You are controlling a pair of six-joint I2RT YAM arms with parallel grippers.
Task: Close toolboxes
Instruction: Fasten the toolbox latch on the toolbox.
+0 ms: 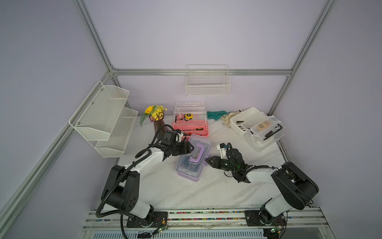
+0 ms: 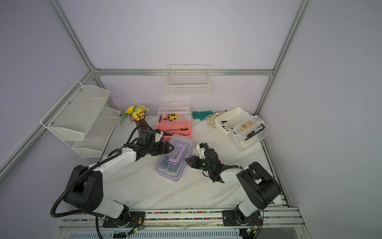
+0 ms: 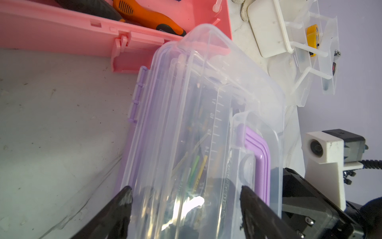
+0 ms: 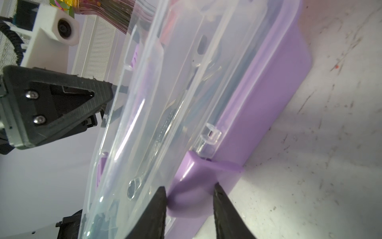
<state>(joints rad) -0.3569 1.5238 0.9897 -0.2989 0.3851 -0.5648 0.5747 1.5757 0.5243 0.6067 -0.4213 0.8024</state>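
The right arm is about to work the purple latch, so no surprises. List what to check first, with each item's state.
1. The clear lid of the purple toolbox is down on its base: ok.
2. The left gripper has jaws spread over that lid: ok.
3. The right gripper sits astride the purple latch: ok.
4. Latch snapped home: cannot tell.
5. The pink toolbox shut: not ok, stands open.
6. The white toolbox shut: not ok, open.

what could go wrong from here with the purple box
The right gripper straddles the latch only with its tips, so it may slip off and leave the lid unlatched. The purple box sits close to the pink box; a hard push may shove it into that.
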